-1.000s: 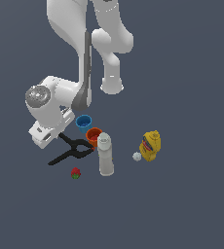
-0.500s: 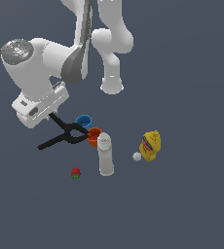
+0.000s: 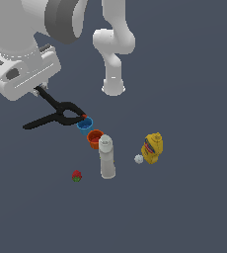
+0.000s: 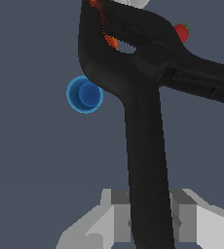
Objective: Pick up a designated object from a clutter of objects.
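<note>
The designated object, a large black spring clamp (image 3: 61, 114) with orange jaw tips, hangs in the air to the exterior view's left of the clutter. My gripper (image 3: 39, 91) is shut on the end of one of its long handles. In the wrist view that handle (image 4: 145, 160) runs down between my two grey fingers (image 4: 115, 220), and the gripper (image 4: 150, 221) is closed around it. The clutter below holds a blue cup (image 3: 85, 125), orange cup (image 3: 94, 139), white bottle (image 3: 106, 157), yellow mustard bottle (image 3: 152, 147), small white ball (image 3: 138, 158) and red strawberry (image 3: 76, 175).
The arm's white base column (image 3: 113, 64) stands behind the clutter. In the wrist view the blue cup (image 4: 84, 94) shows beside the clamp and the strawberry (image 4: 182, 31) beyond it. All around is dark grey floor (image 3: 184, 212).
The arm has risen, and the clamp has come off the floor with it. The clamp now hangs higher, with its jaw end over the blue cup. The other items have not moved.
</note>
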`<move>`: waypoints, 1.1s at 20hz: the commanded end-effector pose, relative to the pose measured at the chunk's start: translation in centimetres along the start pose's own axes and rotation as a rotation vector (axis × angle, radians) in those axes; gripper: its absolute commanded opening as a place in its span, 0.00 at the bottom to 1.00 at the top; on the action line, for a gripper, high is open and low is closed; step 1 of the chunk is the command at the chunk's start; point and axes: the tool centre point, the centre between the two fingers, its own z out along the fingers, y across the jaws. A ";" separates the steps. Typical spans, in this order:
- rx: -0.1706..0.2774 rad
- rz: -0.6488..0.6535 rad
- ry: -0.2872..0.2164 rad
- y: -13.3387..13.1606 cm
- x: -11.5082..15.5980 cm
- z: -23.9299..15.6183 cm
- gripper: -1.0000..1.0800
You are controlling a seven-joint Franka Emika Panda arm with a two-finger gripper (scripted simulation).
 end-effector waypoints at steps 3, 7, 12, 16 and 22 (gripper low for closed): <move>-0.002 0.001 0.001 -0.9 -1.7 -4.3 0.00; -0.002 0.001 0.000 -1.4 -2.8 -7.0 0.00; -0.002 0.001 -0.001 -1.8 -3.6 -9.3 0.00; -0.002 0.001 -0.002 -1.8 -3.9 -10.2 0.00; 0.000 0.000 -0.003 -1.8 -3.9 -10.2 0.00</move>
